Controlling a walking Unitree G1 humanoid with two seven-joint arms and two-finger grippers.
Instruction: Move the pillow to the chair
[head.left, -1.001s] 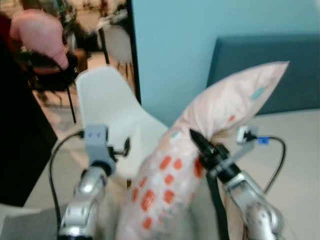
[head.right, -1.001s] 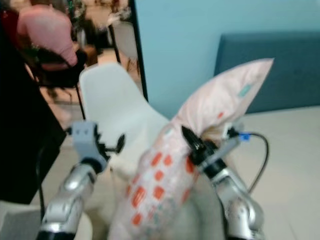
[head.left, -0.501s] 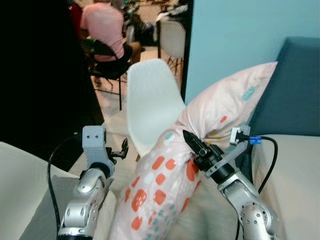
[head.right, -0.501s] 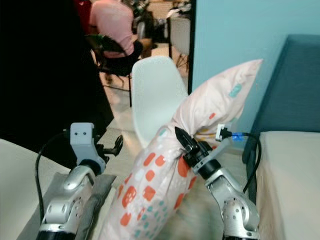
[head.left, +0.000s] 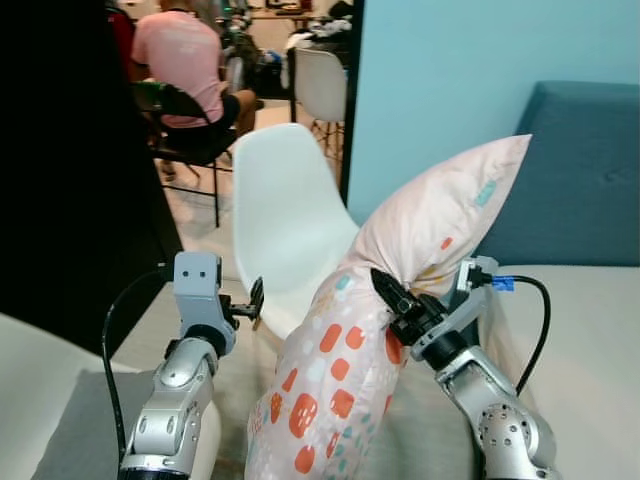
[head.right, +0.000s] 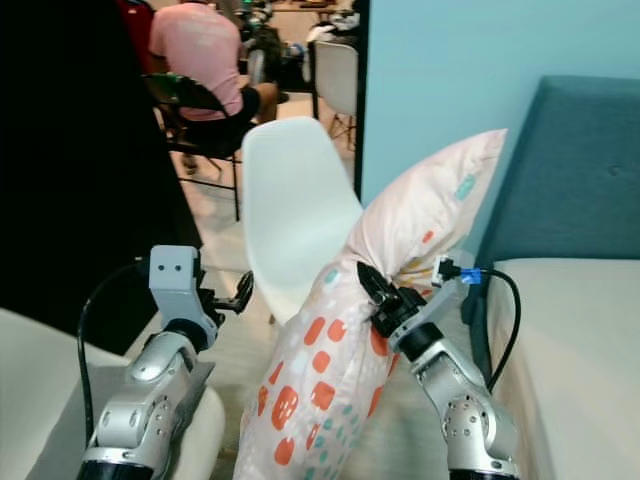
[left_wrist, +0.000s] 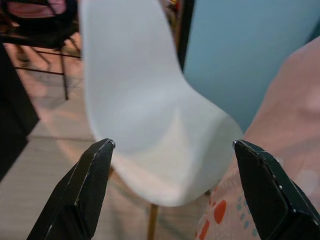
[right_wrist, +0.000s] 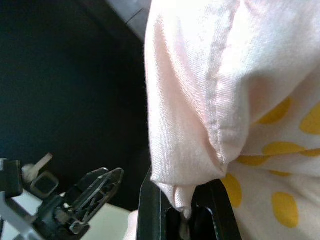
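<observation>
The right end effector (head.left: 385, 290) is clamped on the spotted pillow (head.left: 400, 300) mid-length — its long axis slants from 7 up to 1 o'clock. The white shell chair (head.left: 283, 225) stands beyond at 11 o'clock, seat bare. The left end effector (left_wrist: 172, 192) hangs spread wide, holding nothing — open floor (head.left: 195, 270) lies below.

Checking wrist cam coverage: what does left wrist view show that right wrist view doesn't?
Left wrist view: the white moulded plastic chair seen between the left gripper's wide-open black fingers, against a light blue wall, with a black-framed chair in the background.

Right wrist view: the right gripper pinching a bunched fold of fabric, and the left gripper's wrist unit against a dark background.

Both: the pale pink pillow with orange spots.
</observation>
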